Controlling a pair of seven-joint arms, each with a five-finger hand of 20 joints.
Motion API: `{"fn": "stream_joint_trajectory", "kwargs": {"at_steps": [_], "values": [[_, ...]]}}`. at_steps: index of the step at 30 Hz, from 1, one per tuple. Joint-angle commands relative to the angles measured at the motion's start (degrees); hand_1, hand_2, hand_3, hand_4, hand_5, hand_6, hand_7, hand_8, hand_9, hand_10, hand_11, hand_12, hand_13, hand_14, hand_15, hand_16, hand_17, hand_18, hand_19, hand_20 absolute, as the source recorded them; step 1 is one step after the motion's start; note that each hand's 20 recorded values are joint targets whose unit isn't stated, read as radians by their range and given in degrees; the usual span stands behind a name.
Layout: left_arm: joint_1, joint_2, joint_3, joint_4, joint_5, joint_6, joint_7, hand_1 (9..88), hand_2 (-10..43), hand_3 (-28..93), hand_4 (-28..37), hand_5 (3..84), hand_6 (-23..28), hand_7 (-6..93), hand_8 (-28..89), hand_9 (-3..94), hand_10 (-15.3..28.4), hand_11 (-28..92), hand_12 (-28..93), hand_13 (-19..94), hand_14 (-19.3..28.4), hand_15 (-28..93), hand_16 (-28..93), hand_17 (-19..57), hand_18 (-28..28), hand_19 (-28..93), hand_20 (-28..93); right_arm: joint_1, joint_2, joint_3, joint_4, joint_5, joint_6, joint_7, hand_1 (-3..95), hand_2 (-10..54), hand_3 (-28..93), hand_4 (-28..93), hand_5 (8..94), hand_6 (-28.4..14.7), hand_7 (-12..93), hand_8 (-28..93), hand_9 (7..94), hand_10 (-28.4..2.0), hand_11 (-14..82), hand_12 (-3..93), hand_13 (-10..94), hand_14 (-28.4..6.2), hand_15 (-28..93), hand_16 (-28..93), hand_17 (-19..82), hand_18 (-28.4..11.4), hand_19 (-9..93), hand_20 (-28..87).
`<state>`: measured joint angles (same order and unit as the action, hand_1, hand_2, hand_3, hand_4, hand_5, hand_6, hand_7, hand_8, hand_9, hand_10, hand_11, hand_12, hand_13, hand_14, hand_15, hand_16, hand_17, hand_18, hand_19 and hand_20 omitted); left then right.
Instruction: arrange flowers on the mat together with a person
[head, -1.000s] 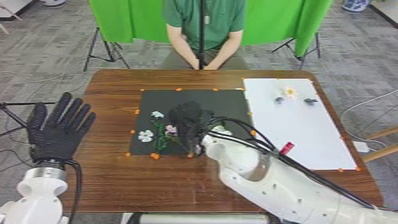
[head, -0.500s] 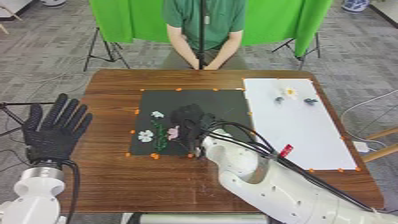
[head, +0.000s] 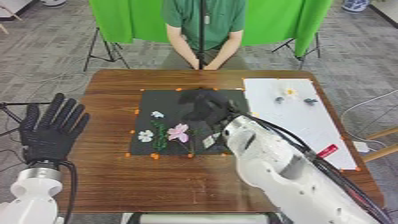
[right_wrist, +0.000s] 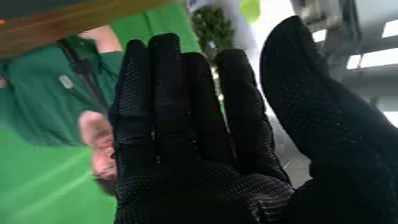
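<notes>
While my right hand (head: 206, 106) hung over the black mat (head: 236, 98), a little toward one o'clock from its centre, its state was released. In the right wrist view the same hand (right_wrist: 204, 192) had its fingers extended side by side and its thumb set well apart from them, with nothing in its grasp.

Mat, clock taken from its centre:
- Seven o'clock: pink flower (head: 179, 132), petals spread, near the centre.
- Eight o'clock: white flower (head: 146, 135), close to the mat's border.
- Ten o'clock: smaller white flower (head: 157, 114).
- Between eight and seven: green foliage (head: 161, 138), just beside the eight o'clock bloom.
- Five o'clock: pale camera block, on my right wrist (head: 282, 165); its form was hard to make out.

The white sheet (head: 275, 127) lay at three o'clock from the mat on the brown wooden table (head: 169, 185). Near the sheet's twelve o'clock sat a white flower with a yellow centre (head: 290, 93). Two small dark items (head: 279, 99) (head: 310, 101) lay near it, one toward its seven or eight, the other toward its four. I could not tell what they were.

My right arm entered from five o'clock, dark cables (head: 282, 131) running along it, and covered part of the sheet. My left hand (head: 49, 137) was at the table's nine o'clock side, also released, fingers straight and fanned.
</notes>
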<state>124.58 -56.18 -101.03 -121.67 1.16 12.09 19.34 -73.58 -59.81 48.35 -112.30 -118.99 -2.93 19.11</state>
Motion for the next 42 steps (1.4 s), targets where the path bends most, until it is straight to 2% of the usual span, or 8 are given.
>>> {"fn": "stream_joint_trajectory", "kwargs": {"at_steps": [1, 4, 7, 12, 15, 21, 29, 42], "values": [[1.3, -0.18, -0.49, -0.07, 1.22, -2.27, 0.11, 25.2, 12.5, 66, -28.3, 38.9, 7.3, 10.4, -9, 32.1, 14.4, 14, 8, 20, 13.0, 20, -6, -5.1, 11.6, 24, 10, -12.7, 5.3, 17.0, -2.7, 17.9, 4.6, -9.6, 39.8, -9.5, 74, -28, 45.4, -1.1, 24, -14, 44.8, -14.0, 13.1, 18.7, 38, -12.0, 34, 18, 23, -14.3, 52, 20], [1.4, -0.54, -0.6, -0.14, -0.71, -3.16, 0.76, 25.1, 12.5, 66, -28.3, 38.8, 7.3, 10.4, -9, 32.0, 14.4, 14, 8, 20, 12.9, 19, -6, -5.1, 11.7, 24, 10, -18.4, 5.7, 23.7, -2.2, 25.0, 3.2, -14.0, 32.4, -5.5, 74, -28, 43.5, -2.5, 22, -13, 41.7, -15.2, 10.8, 18.6, 34, -13.0, 30, 18, 20, -14.7, 46, 17], [1.2, -0.43, -0.5, 0.08, 0.26, -2.8, 0.49, 25.2, 12.6, 66, -28.3, 38.8, 7.4, 10.2, -9, 32.0, 14.5, 14, 8, 20, 12.9, 19, -6, -5.1, 11.7, 24, 10, -23.1, 5.1, 28.5, -2.1, 28.5, 3.8, -15.2, 27.5, -1.9, 73, -28, 41.8, -3.1, 20, -12, 39.3, -16.1, 9.1, 18.3, 30, -13.8, 25, 19, 17, -15.1, 40, 15], [1.7, -0.78, -0.7, -0.1, 0.14, -2.83, 0.69, 25.1, 12.7, 66, -28.3, 38.6, 7.4, 10.1, -8, 32.0, 14.5, 14, 8, 20, 12.9, 19, -6, -5.2, 11.7, 25, 10, -27.9, 4.4, 34.6, -2.4, 36.8, 5.6, -17.9, 20.7, -1.1, 71, -27, 38.5, -4.5, 15, -10, 36.0, -16.3, 5.6, 18.3, 27, -14.7, 19, 22, 15, -15.9, 34, 15], [1.5, -0.96, -0.62, 0.07, -1.15, -3.7, 1.2, 25.1, 12.6, 66, -28.3, 38.6, 7.4, 10.1, -8, 32.0, 14.4, 14, 8, 20, 12.7, 19, -6, -5.1, 11.7, 24, 10, -29.8, 4.7, 37.6, -2.8, 42.3, 6.6, -19.2, 16.8, 0.2, 70, -27, 37.3, -4.6, 14, -9, 35.3, -16.4, 4.2, 18.3, 27, -15.0, 17, 23, 14, -16.3, 32, 15], [1.4, -1.01, -0.59, -0.03, -0.36, -3.56, 1.23, 25.0, 12.5, 66, -28.3, 38.6, 7.4, 9.9, -8, 32.1, 14.4, 14, 8, 20, 12.2, 18, -6, -4.7, 11.2, 23, 10, -34.8, 4.6, 44.4, -4.9, 50.2, 6.9, -19.8, 11.1, 2.8, 70, -27, 35.5, -4.9, 11, -7, 33.4, -17.5, 2.6, 19.0, 25, -16.0, 13, 25, 13, -17.5, 30, 15], [2.0, -1.32, -0.66, -0.2, -0.57, -3.66, 1.55, 24.8, 12.5, 67, -28.3, 38.5, 7.4, 10.0, -8, 32.1, 14.3, 14, 8, 20, 12.2, 19, -6, -4.7, 11.1, 23, 10, -41.8, 3.4, 51.4, -7.0, 57.0, 9.0, -21.4, 8.8, 4.4, 68, -28, 35.2, -5.2, 9, -6, 30.8, -17.8, 1.4, 18.1, 24, -16.2, 7, 27, 12, -17.7, 27, 15], [2.2, -1.55, -1.17, -0.4, -0.51, -3.39, 1.66, 25.0, 12.3, 66, -28.3, 38.5, 7.3, 10.0, -8, 32.0, 14.3, 14, 8, 20, 12.1, 19, -6, -4.7, 11.2, 23, 10, -44.4, 2.6, 54.6, -8.3, 62.9, 11.3, -23.1, 8.7, 4.3, 67, -28, 33.7, -5.2, 7, -5, 30.2, -17.9, 1.3, 17.5, 24, -16.4, 5, 29, 12, -18.0, 27, 15]]}}
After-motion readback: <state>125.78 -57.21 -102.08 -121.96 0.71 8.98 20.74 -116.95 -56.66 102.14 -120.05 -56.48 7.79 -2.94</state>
